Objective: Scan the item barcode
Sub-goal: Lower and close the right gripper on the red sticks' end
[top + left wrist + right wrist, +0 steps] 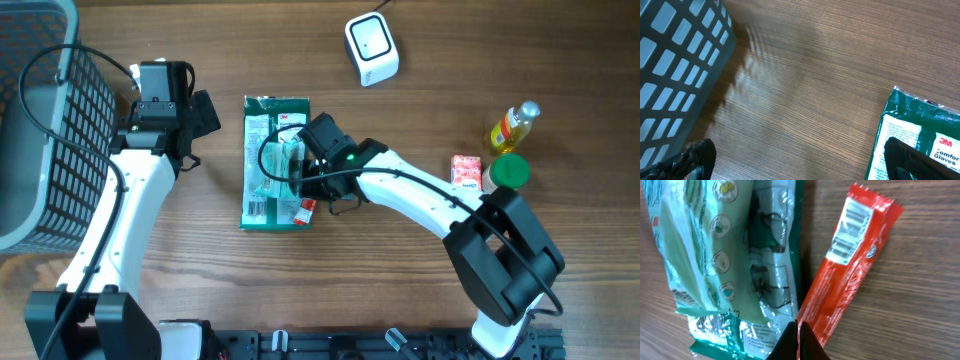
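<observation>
A red snack bar [850, 265] lies on the table with its barcode [849, 232] facing up, next to a green glove package [730, 255]. My right gripper [798, 341] is shut, its fingertips pinched on the bar's lower left edge where it meets the package. From overhead, the right gripper [303, 190] sits over the package [272, 160], with the red bar [306, 209] showing just below it. My left gripper [800, 160] hangs open over bare wood with nothing in it. It is between the basket and the package [920, 130].
A white scanner [371, 47] stands at the back centre. A grey mesh basket [40, 120] fills the left edge. At the right are a yellow oil bottle [512, 125], a green lid [511, 171] and a small red box [466, 171].
</observation>
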Controlling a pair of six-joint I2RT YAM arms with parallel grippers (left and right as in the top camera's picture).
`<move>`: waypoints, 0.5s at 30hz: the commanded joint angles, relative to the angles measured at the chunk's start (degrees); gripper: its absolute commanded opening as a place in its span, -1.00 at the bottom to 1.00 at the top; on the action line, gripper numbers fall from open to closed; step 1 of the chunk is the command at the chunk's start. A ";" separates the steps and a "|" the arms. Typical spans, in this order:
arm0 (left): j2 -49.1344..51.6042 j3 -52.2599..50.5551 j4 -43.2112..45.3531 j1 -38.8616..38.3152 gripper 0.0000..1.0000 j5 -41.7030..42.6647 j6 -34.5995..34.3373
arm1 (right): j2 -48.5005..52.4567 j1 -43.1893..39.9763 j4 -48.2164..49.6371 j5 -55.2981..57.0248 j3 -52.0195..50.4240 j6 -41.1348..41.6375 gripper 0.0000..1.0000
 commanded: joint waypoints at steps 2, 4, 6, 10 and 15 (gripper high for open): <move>-0.07 0.61 0.17 0.28 1.00 -0.52 0.50 | 1.88 0.52 0.46 2.23 -0.31 1.22 -0.91; -0.07 0.61 0.17 0.28 1.00 -0.52 0.50 | 2.45 0.83 0.52 2.01 -0.31 1.20 -0.91; -0.07 0.61 0.17 0.28 1.00 -0.52 0.50 | 2.99 1.01 0.79 2.01 -0.31 1.18 -0.91; -0.07 0.61 0.17 0.28 1.00 -0.52 0.50 | 4.02 1.16 0.92 2.10 -0.31 1.01 -0.91; -0.07 0.61 0.17 0.28 1.00 -0.52 0.50 | 5.25 1.14 0.26 3.04 -0.31 -0.52 -0.90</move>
